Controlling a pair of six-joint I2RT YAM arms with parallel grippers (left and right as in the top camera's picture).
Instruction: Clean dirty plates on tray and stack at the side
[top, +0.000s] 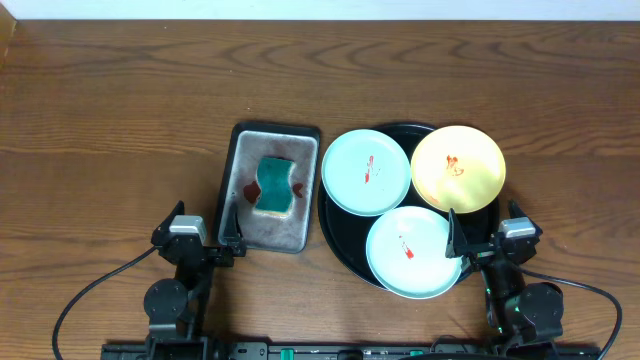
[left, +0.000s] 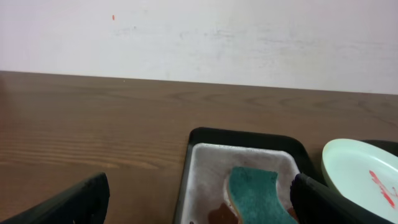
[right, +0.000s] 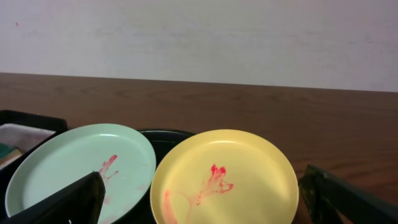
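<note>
The round black tray (top: 335, 235) holds three plates, each with red sauce smears: a mint plate (top: 366, 172) at the left, a yellow plate (top: 458, 167) at the back right, and a second mint plate (top: 414, 252) at the front. My right gripper (top: 487, 232) is open and empty at the tray's front right edge. In the right wrist view my open fingers (right: 202, 205) frame the yellow plate (right: 224, 177), with a mint plate (right: 74, 165) to its left. My left gripper (top: 200, 225) is open and empty in front of the grey tray; its fingers (left: 199, 208) show spread wide apart.
A rectangular grey metal tray (top: 250, 225) stands left of the black tray and holds a green sponge (top: 277, 185) and two red sauce blots (top: 250, 190). The sponge (left: 258, 196) lies ahead of my left gripper. The wooden table (top: 120, 120) stretches left and back.
</note>
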